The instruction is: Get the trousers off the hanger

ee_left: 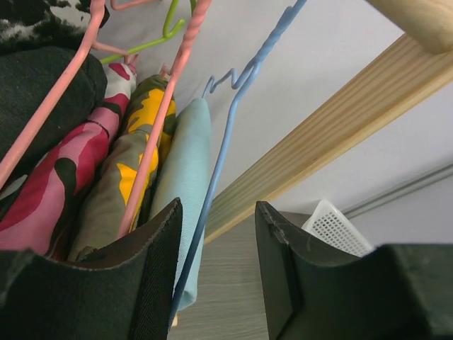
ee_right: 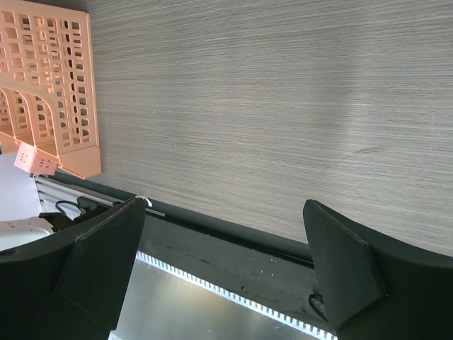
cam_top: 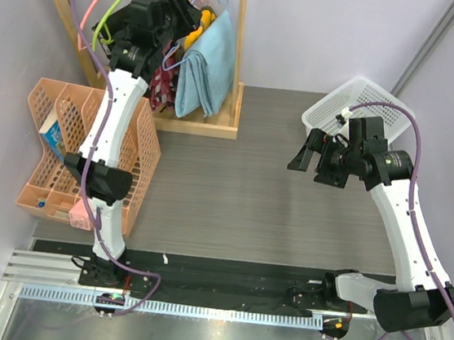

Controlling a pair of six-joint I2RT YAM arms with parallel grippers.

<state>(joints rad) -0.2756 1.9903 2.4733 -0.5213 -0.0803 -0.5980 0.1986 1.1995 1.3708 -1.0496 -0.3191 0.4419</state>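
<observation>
The light sky-blue trousers (cam_top: pixel 208 65) hang folded over the thin light-blue wire hanger (cam_top: pixel 211 2) on the wooden rack. In the left wrist view the trousers (ee_left: pixel 185 163) hang just left of the hanger's wire (ee_left: pixel 226 142). My left gripper (cam_top: pixel 181 19) is raised at the rack and open. In its own view (ee_left: pixel 216 212) the hanger's lower wire runs down between the jaws, close to the left finger (ee_left: pixel 152 269); I cannot tell if it touches. My right gripper (cam_top: pixel 302 158) is open and empty, above the table on the right (ee_right: pixel 223 212).
Pink hangers (ee_left: pixel 163 113), a lime-green hanger (ee_left: pixel 152 39), camouflage garments (ee_left: pixel 124 170) and a black garment (ee_left: pixel 42 92) hang left of the trousers. The wooden rack base (cam_top: pixel 207 125) stands at the back. A peach file rack (cam_top: pixel 58 142) stands left, a white basket (cam_top: pixel 358 103) right.
</observation>
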